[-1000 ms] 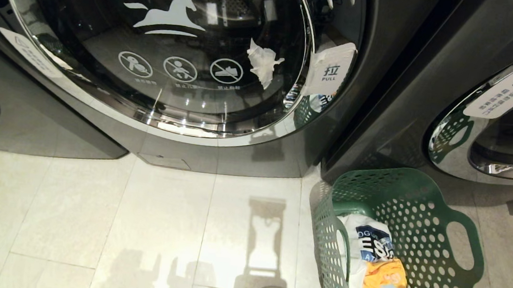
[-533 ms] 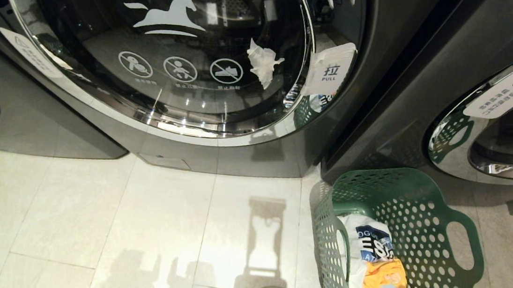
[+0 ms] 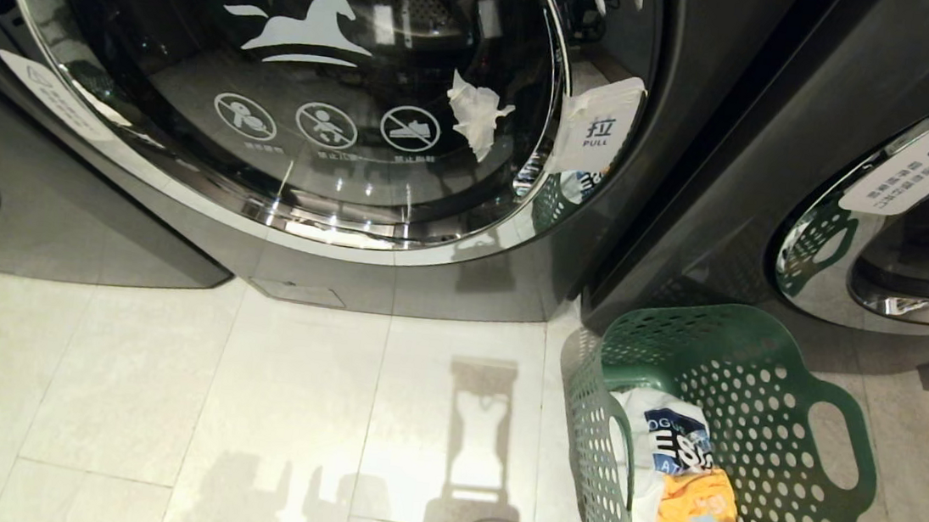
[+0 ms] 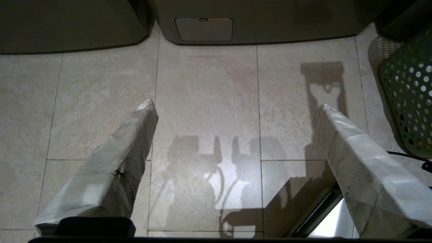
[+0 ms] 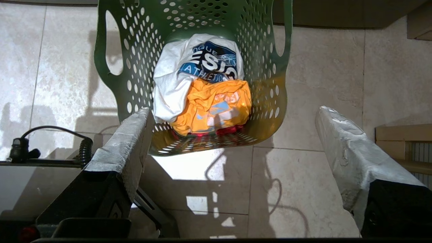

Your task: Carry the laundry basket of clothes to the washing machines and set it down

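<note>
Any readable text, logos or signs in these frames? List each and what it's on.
"拉 PULL": white tag at the door edge of the middle washing machine.
White horse logo and three prohibition icons, captions too small to read: its door glass.
Warning-triangle label, Chinese text too small to read: right washing machine.
"ESIG", partly folded, and "ATHLETIC", partly hidden: white shirt in the basket.
Orange garment print: unreadable.

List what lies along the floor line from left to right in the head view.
Left washing machine → middle washing machine → laundry basket holding the clothes, in front of the right washing machine.
</note>
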